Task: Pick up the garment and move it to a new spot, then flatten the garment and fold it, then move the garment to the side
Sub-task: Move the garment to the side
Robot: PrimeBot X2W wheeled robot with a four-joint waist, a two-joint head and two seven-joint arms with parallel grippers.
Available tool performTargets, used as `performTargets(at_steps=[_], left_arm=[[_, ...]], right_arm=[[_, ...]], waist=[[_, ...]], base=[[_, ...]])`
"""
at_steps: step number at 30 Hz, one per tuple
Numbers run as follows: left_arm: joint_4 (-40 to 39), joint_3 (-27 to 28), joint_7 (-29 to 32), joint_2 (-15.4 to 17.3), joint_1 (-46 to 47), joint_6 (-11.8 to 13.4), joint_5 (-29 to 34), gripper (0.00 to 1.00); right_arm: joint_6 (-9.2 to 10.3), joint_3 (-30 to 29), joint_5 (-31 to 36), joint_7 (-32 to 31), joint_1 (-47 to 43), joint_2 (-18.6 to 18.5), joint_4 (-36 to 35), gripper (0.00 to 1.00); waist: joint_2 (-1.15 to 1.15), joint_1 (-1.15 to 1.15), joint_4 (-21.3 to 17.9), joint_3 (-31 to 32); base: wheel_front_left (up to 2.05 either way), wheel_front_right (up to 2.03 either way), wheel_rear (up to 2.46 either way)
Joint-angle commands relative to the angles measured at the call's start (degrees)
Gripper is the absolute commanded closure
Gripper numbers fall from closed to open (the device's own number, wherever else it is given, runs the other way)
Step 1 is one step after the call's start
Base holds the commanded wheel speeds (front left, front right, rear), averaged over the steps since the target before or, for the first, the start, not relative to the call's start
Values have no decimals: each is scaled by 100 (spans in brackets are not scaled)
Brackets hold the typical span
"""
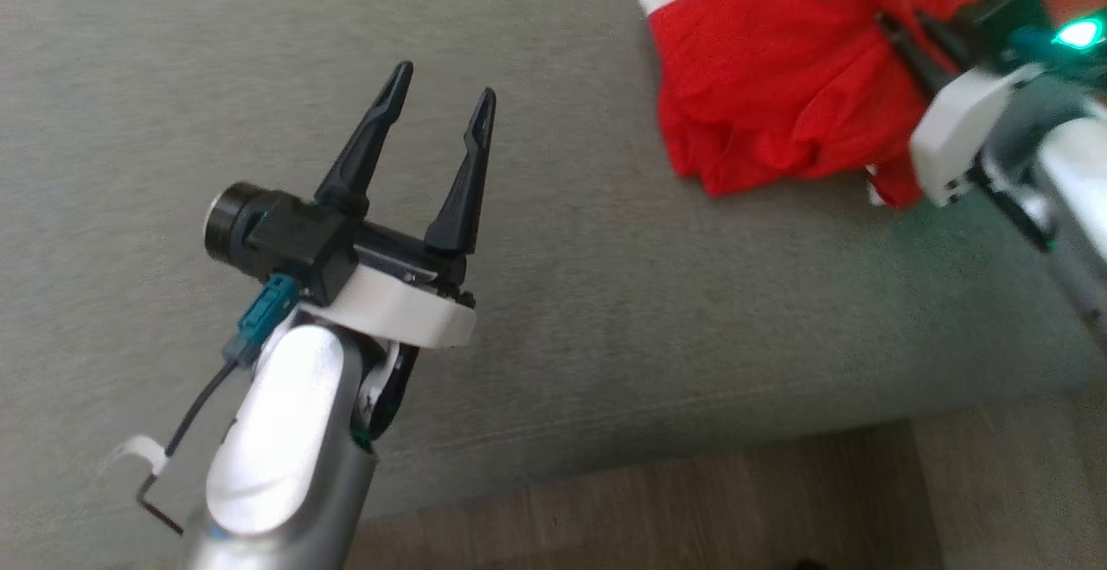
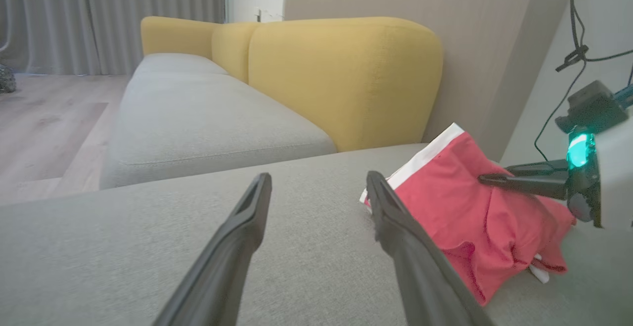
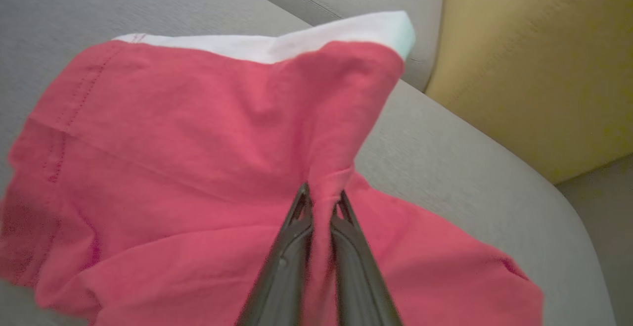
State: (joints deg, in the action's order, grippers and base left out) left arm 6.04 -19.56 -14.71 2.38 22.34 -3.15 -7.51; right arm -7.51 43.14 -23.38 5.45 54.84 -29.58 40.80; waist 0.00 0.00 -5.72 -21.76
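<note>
The garment (image 1: 770, 94) is red cloth with a white band, bunched on the grey sofa seat at the upper right of the head view. My right gripper (image 1: 904, 29) is shut on a pinch of the garment near its middle; in the right wrist view the red fabric (image 3: 198, 143) rises into a ridge between the closed fingers (image 3: 292, 247). My left gripper (image 1: 445, 90) hovers open over bare cushion, well to the left of the garment, holding nothing. From the left wrist view the garment (image 2: 470, 217) lies just right of my open left gripper (image 2: 316, 187).
The grey seat cushion (image 1: 605, 293) stretches wide to the left. Its front edge drops to a wooden floor (image 1: 692, 509) at the bottom. Yellow back cushions (image 2: 346, 78) stand behind the seat, and cables (image 2: 573, 59) hang by the wall on the right.
</note>
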Motion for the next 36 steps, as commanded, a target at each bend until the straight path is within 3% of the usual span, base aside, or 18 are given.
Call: performTargets(at_steps=[1,11,16,22,23,24,36], left_arm=[[-127,206,-29,50,194,-59,92,0],[-46,393,-29,50,446,-256,357,0],[-70,454,-29,73,567,-305,417,0],[-103,508,-29,122,709,-353,474,0],[-100,513,-29,125,721,-358,478,0],[-94,517,-29,127,731,-364,480,0],[-45,608,-29,65,380,-287,261,0]], right_arm=[[2,-60,-90,-17,94,-214,-212,100],[2,-136,142,-131,234,-1094,-363,100],[2,-149,354,-147,292,-1306,-307,100],[2,-456,614,-59,342,-1291,-75,100],[2,-555,671,-16,352,-1259,-28,71],[2,-692,689,31,355,-1197,25,0],[2,-1943,1120,422,65,-280,-126,0]], waist=[[0,0,-367,-321],[0,0,-708,-664],[0,0,-749,-841],[0,0,-764,-1053],[0,0,-763,-1065],[0,0,-762,-1067],[0,0,-426,-257]], base=[[0,0,0],[0,0,0],[0,0,0],[0,0,0],[0,0,0],[0,0,0],[0,0,0]])
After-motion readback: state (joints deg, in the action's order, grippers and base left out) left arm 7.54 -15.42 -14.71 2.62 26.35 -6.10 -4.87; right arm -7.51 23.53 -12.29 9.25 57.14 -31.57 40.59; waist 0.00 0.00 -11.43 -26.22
